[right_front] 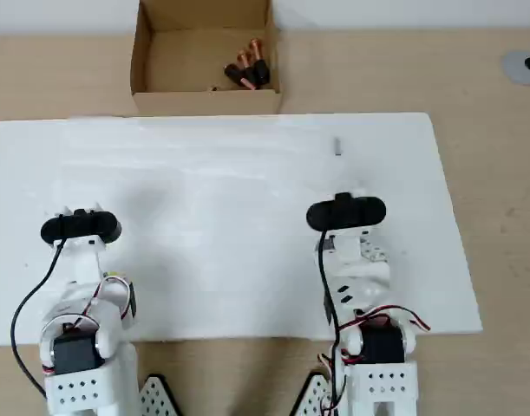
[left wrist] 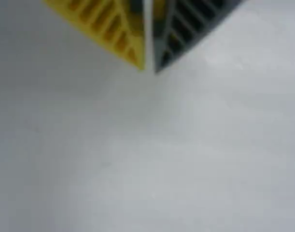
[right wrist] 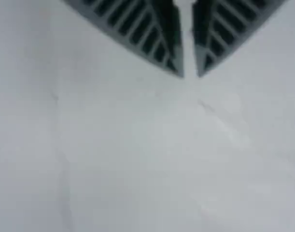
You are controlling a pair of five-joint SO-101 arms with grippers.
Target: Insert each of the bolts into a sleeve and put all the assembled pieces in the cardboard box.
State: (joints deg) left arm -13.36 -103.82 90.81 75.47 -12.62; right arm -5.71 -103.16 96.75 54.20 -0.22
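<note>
Left jaws are pressed almost together, a yellow fingertip (left wrist: 123, 43) and a dark one parted by a sliver, pinching nothing, low over the white sheet (left wrist: 147, 159). Right jaws stand the same way: two dark fingertips (right wrist: 152, 38) nearly meet, with nothing between them. In the high view one arm (right_front: 78, 286) sits at 7 o'clock and the other arm (right_front: 360, 277) at 5 o'clock, both over the sheet on the counter (right_front: 499, 173). The cardboard box (right_front: 141, 61) stands at 12 o'clock, just beyond the sheet's far edge, with the assembled pieces (right_front: 247, 69) heaped at its 3 o'clock side. A small grey thing (right_front: 337, 147) lies on the sheet at 12 o'clock from the 5 o'clock arm; I cannot tell whether it is a bolt or a mark. If it is a bolt, jaws coming down closed would probably knock it rolling instead of taking it. The box looks light, so a nudge to its wall could slide it.
</note>
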